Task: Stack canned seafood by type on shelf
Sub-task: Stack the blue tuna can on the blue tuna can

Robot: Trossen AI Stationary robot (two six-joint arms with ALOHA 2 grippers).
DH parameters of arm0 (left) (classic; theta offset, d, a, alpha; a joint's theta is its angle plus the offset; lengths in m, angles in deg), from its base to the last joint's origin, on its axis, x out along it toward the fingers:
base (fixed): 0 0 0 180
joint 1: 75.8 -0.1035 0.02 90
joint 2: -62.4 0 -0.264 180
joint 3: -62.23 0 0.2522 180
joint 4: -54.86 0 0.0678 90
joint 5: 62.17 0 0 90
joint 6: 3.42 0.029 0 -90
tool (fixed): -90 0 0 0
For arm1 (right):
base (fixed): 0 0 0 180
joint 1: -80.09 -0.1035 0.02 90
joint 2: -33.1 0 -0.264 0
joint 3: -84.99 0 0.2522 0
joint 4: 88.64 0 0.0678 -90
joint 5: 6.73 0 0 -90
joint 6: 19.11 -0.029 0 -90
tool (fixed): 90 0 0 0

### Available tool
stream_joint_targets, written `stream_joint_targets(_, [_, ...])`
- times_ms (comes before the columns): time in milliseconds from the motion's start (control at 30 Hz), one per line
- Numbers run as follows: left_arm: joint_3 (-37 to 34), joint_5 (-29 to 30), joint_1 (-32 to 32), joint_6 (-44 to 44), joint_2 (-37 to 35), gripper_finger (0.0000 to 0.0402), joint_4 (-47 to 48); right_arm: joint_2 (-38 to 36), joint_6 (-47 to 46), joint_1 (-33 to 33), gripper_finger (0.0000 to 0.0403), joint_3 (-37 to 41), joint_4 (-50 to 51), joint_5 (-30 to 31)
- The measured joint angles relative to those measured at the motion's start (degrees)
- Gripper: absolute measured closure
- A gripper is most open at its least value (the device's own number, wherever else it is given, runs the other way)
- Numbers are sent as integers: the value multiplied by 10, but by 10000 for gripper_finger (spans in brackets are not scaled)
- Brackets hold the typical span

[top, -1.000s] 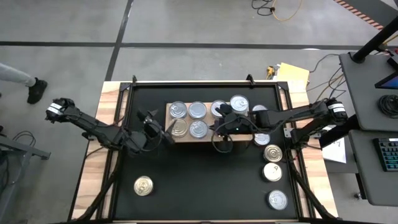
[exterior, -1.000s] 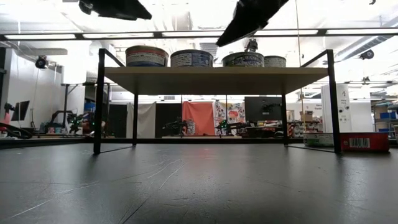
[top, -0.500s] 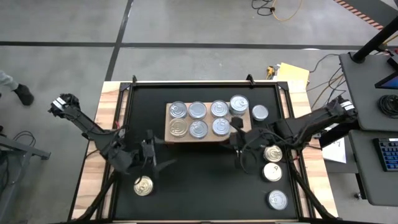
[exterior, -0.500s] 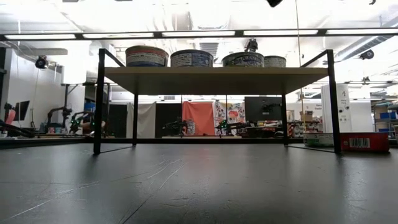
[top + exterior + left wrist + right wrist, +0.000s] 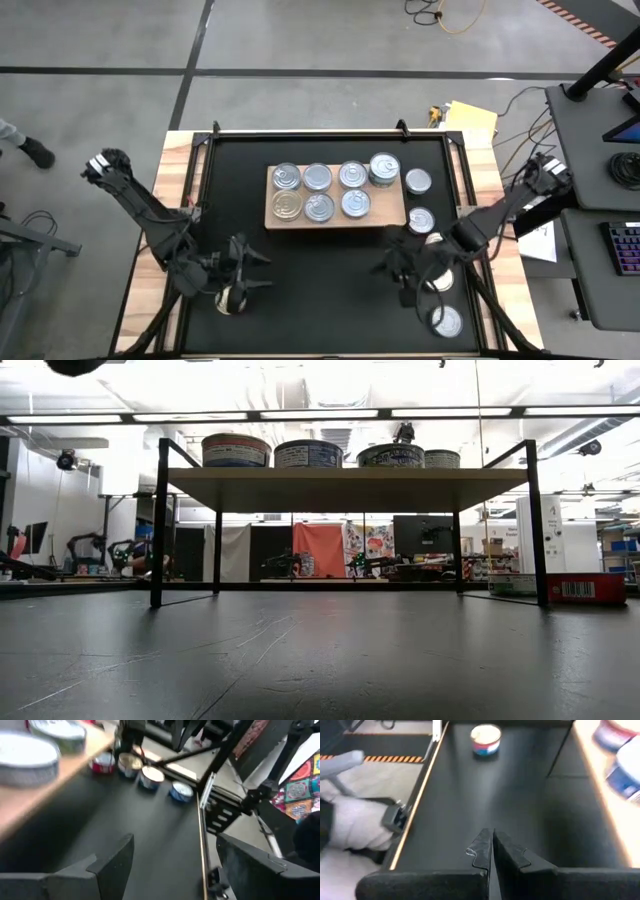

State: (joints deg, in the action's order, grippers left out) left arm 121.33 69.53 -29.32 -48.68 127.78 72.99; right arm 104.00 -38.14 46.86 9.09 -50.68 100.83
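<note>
Looking at the shelf (image 5: 335, 217): light-wood board on thin black legs, mid-desk toward the far edge. Carrying seven canned seafood tins (image 5: 318, 177): four along the back row, three along the front, silver lids except one gold lid (image 5: 287, 204) at front-left. Front-right corner of the board bare.

Off the shelf's right end: two silver-lidded tins (image 5: 419, 181) on the black mat (image 5: 320, 290), more nearer the front-right, partly hidden under the right arm. One gold-lidded tin (image 5: 230, 298) alone, front-left of the shelf.

Left end effector (image 5: 247, 273) directly over that lone tin, fingers (image 5: 112, 860) spread, nothing between them. Right end effector (image 5: 398, 268) front-right of the shelf, fingers (image 5: 482, 847) pressed together, holding nothing.

Wide bare mat in front of the shelf between both arms; open gap under the shelf too. Wooden desk (image 5: 150, 280) edges showing either side of the mat.
</note>
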Motion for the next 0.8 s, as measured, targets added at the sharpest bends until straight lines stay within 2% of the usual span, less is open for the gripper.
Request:
stream_joint_targets(133, [1, -29, 0, -44, 27, 135, 4, 10, -55, -31, 394, 6, 27, 0])
stream_joint_targets(233, [17, -52, 0, -96, 44, 135, 51, 24, -83, -46, 394, 6, 38, 1])
stream_joint_targets(333, [47, -79, 0, -175, 63, 135, 152, 38, -89, -53, 394, 7, 39, 4])
stream_joint_targets(467, [103, -150, 0, -266, 101, 135, 301, 54, -90, -53, 394, 7, 40, 5])
stream_joint_targets(633, [165, -222, 1, -285, 156, 135, 458, 68, -71, -53, 394, 7, 41, 5])
stream_joint_targets(800, [188, -278, 2, -249, 195, 140, 485, 69, -45, -51, 394, 7, 39, 17])
